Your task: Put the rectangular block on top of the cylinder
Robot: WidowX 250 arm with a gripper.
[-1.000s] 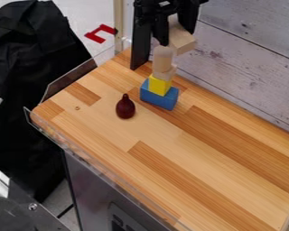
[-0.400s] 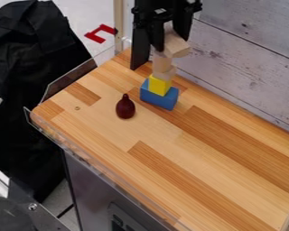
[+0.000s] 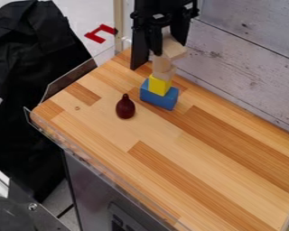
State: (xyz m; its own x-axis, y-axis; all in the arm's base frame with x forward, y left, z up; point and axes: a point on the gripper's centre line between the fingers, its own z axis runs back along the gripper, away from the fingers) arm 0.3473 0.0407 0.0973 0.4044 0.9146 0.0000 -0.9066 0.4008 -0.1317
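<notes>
Black from top to bottom, the arm (image 3: 162, 8) comes in at the top edge and hangs over the far end of the wooden worktop (image 3: 201, 173), its tool (image 3: 170, 48) pointing down with a finger on either side of the pale rectangular block (image 3: 173, 48), pinching it. The block sits tilted, right above the wooden cylinder (image 3: 161, 64); whether they touch, I cannot tell. The cylinder stands upright on a small pale piece (image 3: 165, 73), over a yellow block (image 3: 160, 85) and a blue block (image 3: 159, 99). Near the stack is a dark red, pear-shaped object (image 3: 126, 108).
</notes>
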